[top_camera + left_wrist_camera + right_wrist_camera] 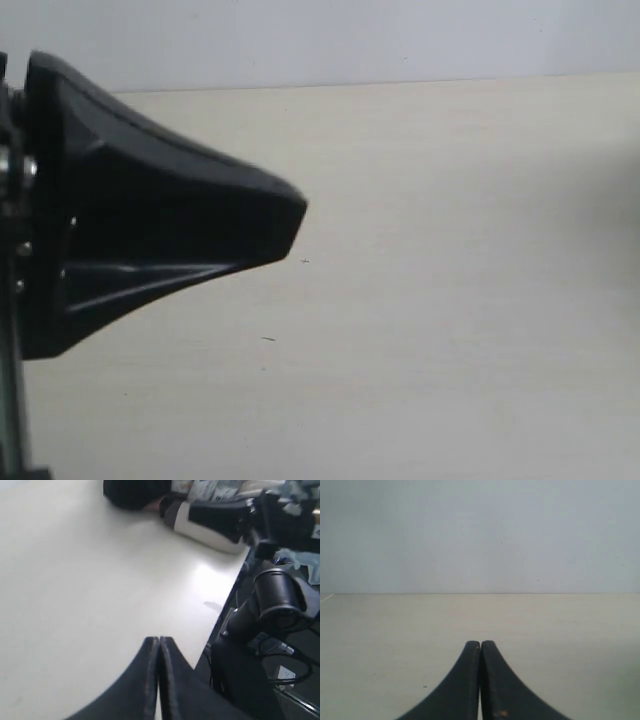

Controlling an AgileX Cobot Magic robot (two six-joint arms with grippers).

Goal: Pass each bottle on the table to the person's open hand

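Note:
No bottle and no person's open hand can be made out in any view. The pale beige table (450,300) fills the exterior view. My left gripper (298,220) juts in from the left as a big black shape close to the camera, high over the tabletop. In the left wrist view the left gripper (159,640) is shut, its fingers pressed together over the bare table (75,580), with nothing between them. The right gripper (480,643) is likewise shut and empty above the table (395,630), pointing toward the far edge.
In the left wrist view the table's edge runs beside black robot hardware and cables (275,600). A blurred dark and grey-white shape (210,522) lies at the table's far end with patterned clutter behind it. A plain grey wall (480,530) stands beyond the table.

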